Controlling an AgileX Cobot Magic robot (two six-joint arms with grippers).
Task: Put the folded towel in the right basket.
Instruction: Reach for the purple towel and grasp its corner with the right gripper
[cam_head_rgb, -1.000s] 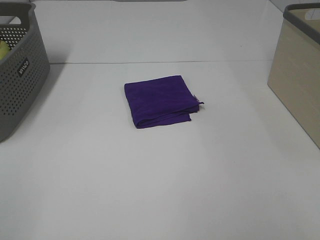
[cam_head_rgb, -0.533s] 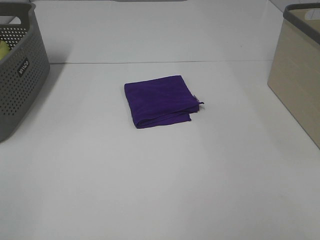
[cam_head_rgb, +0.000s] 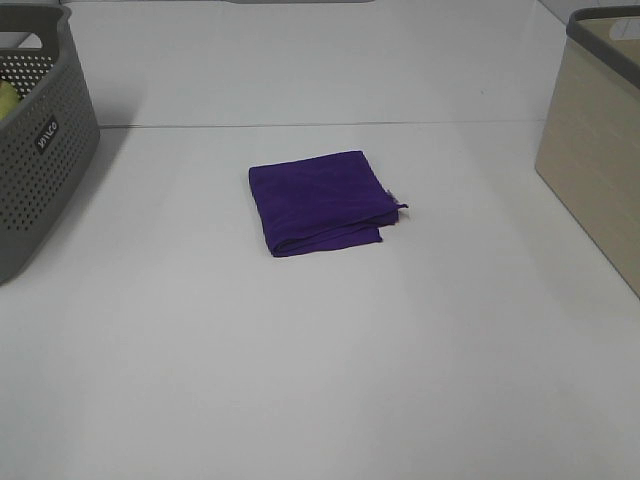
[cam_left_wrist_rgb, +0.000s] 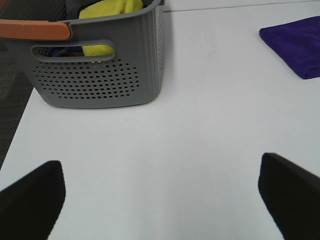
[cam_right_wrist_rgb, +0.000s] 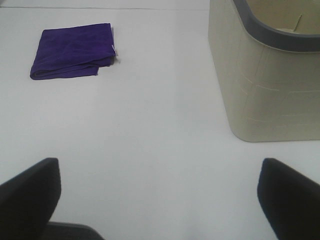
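Lying flat, folded towel (cam_head_rgb: 320, 203), long axis 9-to-3 o'clock, layered edges toward 6; right basket (cam_head_rgb: 595, 150) at 3, grey basket (cam_head_rgb: 40, 150) at 9; left gripper (cam_left_wrist_rgb: 162, 197), right gripper (cam_right_wrist_rgb: 160, 197) spread wide, empty.

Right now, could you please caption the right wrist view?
Open right gripper overlooks a folded purple towel and beige basket.

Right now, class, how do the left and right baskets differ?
The left basket is dark grey with perforated walls; the right basket is beige with solid walls. The left basket holds a yellow item; none shows in the right basket. Both stand upright on the white table.
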